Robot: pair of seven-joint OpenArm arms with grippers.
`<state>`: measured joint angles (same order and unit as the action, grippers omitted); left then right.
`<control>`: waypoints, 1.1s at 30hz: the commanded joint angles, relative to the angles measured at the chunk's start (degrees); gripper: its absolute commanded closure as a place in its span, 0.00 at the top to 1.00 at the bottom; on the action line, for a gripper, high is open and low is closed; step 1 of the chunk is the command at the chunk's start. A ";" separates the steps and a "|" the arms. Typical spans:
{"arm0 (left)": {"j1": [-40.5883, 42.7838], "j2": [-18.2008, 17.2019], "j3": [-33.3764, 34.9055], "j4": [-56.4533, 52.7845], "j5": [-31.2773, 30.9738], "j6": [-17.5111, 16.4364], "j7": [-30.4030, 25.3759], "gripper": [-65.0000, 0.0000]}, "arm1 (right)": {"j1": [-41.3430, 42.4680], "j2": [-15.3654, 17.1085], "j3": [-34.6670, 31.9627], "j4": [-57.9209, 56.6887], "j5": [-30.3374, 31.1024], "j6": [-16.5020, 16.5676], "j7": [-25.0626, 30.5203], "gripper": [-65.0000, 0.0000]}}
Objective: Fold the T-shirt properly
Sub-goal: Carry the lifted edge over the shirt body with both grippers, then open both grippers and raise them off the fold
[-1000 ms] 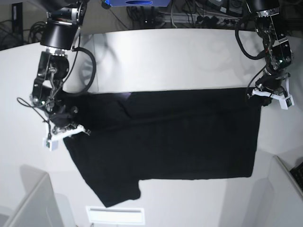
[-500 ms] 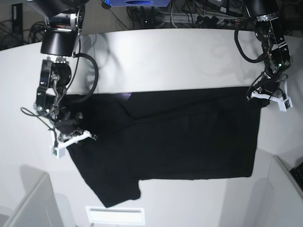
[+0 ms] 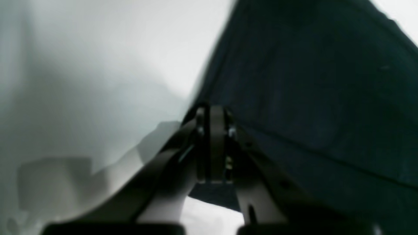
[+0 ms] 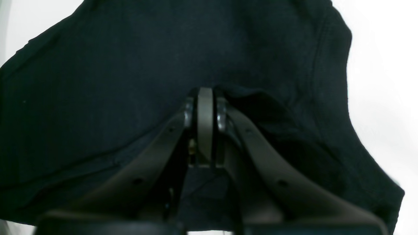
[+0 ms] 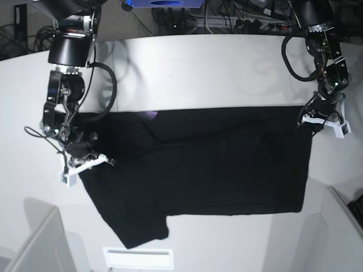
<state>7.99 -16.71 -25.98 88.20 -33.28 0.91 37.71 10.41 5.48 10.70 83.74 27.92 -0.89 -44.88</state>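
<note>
**Two hands pinch the shirt**

Two hands hold the black T-shirt [image 5: 204,164], which lies spread flat on the white bench [image 5: 193,68]. Left hand [image 5: 324,120] is pressed together on one top corner. Right hand [image 5: 85,163] pinches the other end.

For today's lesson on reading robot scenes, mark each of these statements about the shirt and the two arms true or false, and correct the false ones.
1. The T-shirt lies spread on the white table. True.
2. The left gripper has its jaws wide open. False: they are shut at the shirt's edge.
3. The right gripper is shut on black cloth. True.
4. The orange print faces up. False: only black cloth shows.
</note>
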 commanded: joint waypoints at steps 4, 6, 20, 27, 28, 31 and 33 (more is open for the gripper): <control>-1.62 -0.92 0.09 0.54 -0.35 -0.25 -1.45 0.00 | 1.23 0.46 0.16 0.87 0.43 0.14 1.06 0.00; -2.32 -0.92 -0.09 0.37 -0.35 -0.25 -1.45 0.07 | 1.15 0.46 0.16 0.87 0.43 -0.92 1.06 0.00; -8.21 -1.88 -1.06 -0.95 -0.61 -0.51 -1.80 0.71 | -6.15 0.11 4.73 6.67 0.52 -7.77 10.47 0.39; -1.62 -1.80 -12.66 9.25 -0.88 -3.50 -1.89 0.72 | -17.76 -7.19 13.87 20.47 0.96 -14.10 11.26 0.41; 0.41 -1.18 -14.24 10.74 -0.88 -5.43 -1.89 0.72 | -19.07 -8.68 15.02 21.79 0.96 -14.46 11.26 0.43; 6.56 1.19 -18.20 14.52 -0.88 -12.56 -1.89 0.72 | -22.24 -11.76 16.33 23.38 0.96 -14.46 11.52 0.53; 10.25 2.69 -19.96 14.79 -0.61 -18.09 -1.98 0.71 | -23.03 -12.20 16.33 22.50 0.96 -14.46 11.61 0.55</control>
<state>18.79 -12.80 -45.36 102.15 -33.45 -18.06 37.15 -13.34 -7.01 26.96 105.36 28.58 -15.88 -34.81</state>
